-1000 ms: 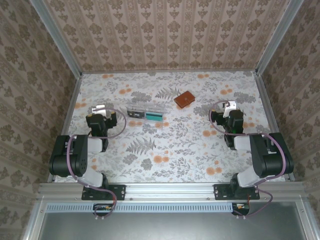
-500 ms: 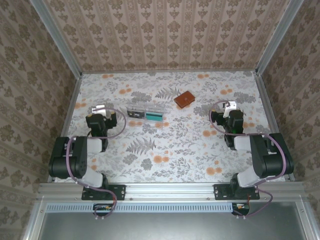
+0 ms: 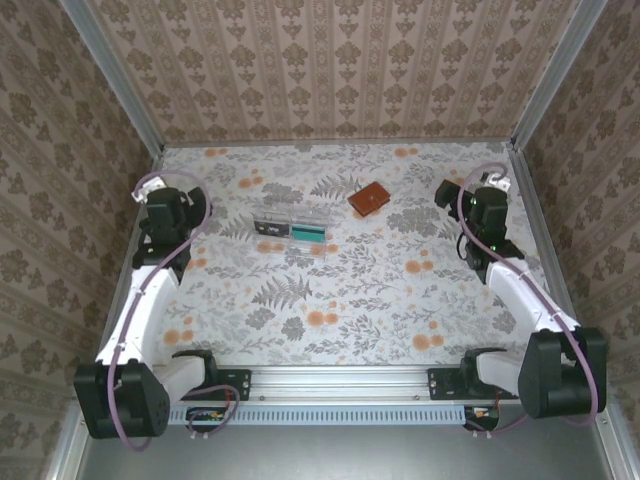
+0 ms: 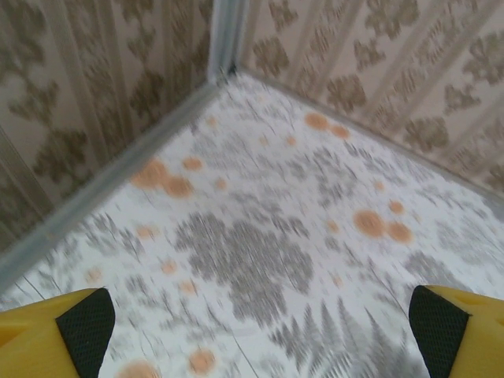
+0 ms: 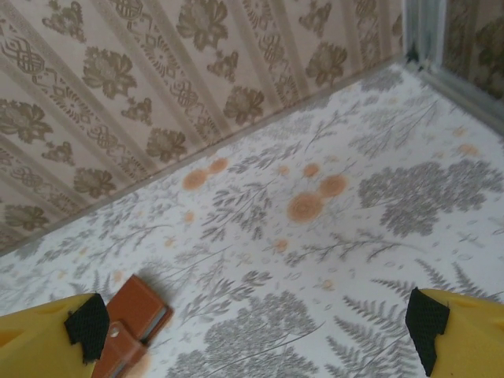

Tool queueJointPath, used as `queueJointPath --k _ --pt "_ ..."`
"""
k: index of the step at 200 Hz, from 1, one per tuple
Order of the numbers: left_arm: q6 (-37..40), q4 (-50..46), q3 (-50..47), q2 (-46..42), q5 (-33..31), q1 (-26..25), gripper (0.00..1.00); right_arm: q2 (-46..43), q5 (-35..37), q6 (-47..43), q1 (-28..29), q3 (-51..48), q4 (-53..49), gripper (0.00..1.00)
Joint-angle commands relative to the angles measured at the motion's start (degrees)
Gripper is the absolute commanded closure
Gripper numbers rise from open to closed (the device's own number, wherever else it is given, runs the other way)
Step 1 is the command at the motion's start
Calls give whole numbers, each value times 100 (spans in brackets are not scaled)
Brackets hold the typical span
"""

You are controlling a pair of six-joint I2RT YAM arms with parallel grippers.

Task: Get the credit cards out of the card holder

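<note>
Left claw (image 4: pixel 262 319): fingers wide apart, nothing held. Right claw (image 5: pixel 257 327): same, spread and holding nothing.

Change since half a second ago: both my claws were lower down, already out over the table's sides. Now both are raised higher, the left over the left side of the table (image 3: pixel 350 290) and the right over the right side. Nothing on the table shifted.

The card holder (image 3: pixel 369 200) lies where it was, far-centre, brown side up, and looks folded shut. In the right wrist view it sits low in the corner, just beside one finger pad but not touched. It is well apart from the left claw.

The clear tray (image 3: pixel 293 215) is near it, on its left. A teal card (image 3: pixel 310 232) and a dark card (image 3: pixel 269 229) lie inside.

My read: this lift is only a repositioning, no grasp begun. The right claw is nearer the holder, so likelier to take it. Two cards look already out. With the holder shut, I can't tell whether more remain inside.
</note>
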Motion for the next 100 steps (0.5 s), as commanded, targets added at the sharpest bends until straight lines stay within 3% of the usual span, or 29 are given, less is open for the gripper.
queueJointPath --k 1,27,67,100 --pt "-612 -677 -236 -365 842 -138 0 529 -293 456 255 735 -1174 0" --pt "-558 -819 -441 -794 870 -422 0 1468 159 512 785 1549 -1629 0" --pt "-410 -1365 -436 -1283 889 -808 0 3474 1137 566 1513 3672 -2988 0" --pt "-351 -1668 -351 -1632 1051 -1058 0 4824 1327 845 1746 5102 -3639 0"
